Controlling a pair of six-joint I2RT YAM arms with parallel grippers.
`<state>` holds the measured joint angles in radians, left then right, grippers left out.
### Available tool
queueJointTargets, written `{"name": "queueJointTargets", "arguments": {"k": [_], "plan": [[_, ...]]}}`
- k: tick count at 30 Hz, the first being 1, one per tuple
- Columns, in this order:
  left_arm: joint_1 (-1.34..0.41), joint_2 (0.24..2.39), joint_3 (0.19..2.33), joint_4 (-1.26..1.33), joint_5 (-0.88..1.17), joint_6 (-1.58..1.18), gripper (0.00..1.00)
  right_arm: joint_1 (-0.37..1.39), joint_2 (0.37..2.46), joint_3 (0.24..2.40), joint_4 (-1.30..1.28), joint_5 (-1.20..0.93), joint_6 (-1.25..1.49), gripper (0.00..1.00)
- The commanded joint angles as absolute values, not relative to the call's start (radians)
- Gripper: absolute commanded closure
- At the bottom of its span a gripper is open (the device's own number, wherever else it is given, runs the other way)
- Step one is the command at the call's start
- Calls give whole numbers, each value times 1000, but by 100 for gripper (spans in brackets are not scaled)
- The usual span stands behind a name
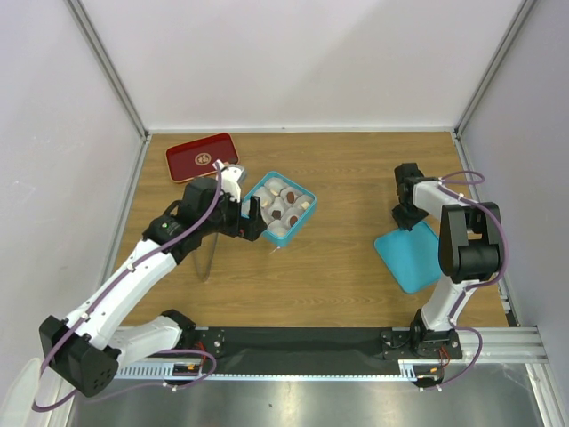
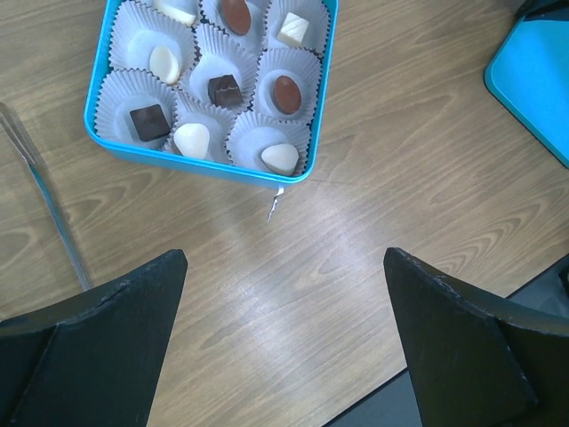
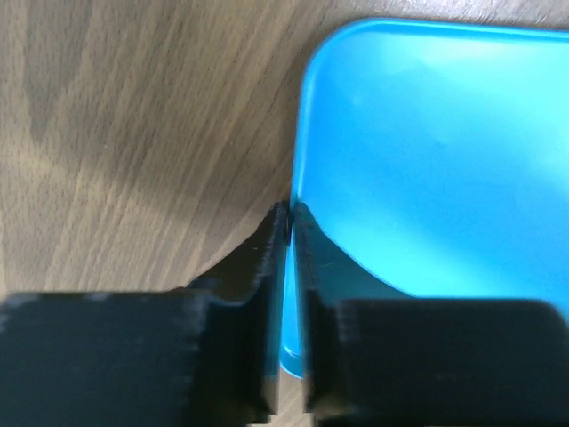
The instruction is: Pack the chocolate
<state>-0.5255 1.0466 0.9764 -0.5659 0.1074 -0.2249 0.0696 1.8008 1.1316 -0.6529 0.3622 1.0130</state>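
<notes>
The chocolate lies as several small dark, brown and white pieces in white paper cups inside the teal box, which sits left of centre on the table. My left gripper hovers just beside the box's near-left side. In the left wrist view this gripper is wide open over bare wood, with nothing between its fingers. At the right, my right gripper is down at the middle of the far edge of the teal lid. Its jaws are shut on the lid's thin rim.
A red tray with a gold emblem lies at the back left. Metal tongs lie on the wood left of the box, also seen as tongs in the left wrist view. A tiny scrap lies by the box's edge.
</notes>
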Motion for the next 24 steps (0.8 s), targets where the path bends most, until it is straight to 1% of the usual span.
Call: {"name": "queueJointTargets", "arguments": {"k": [1,3,6,12,18,21,22,24], "plan": [[-515,1020,974,-538,91,-206,0,64,1804,1114,-606,364,1009,92],[-514,1012,970,-537,89,-209,0,66,1795,1105,-586,342,997,100],[-514,1009,963,-529,94,-216,0,78,1758,1107,-577,304,947,100],[-509,1023,974,-505,149,-251,0,141,1570,1123,-566,200,738,100],[-509,1052,1044,-479,317,-328,2,176,1340,1161,-585,46,603,100],[-506,1069,1106,-453,415,-370,2,173,1231,1190,-539,-98,597,100],[-500,1074,1118,-422,440,-399,2,169,1209,1199,-494,-176,601,100],[-489,1098,1156,-388,541,-463,2,169,1143,1209,-433,-237,624,100]]}}
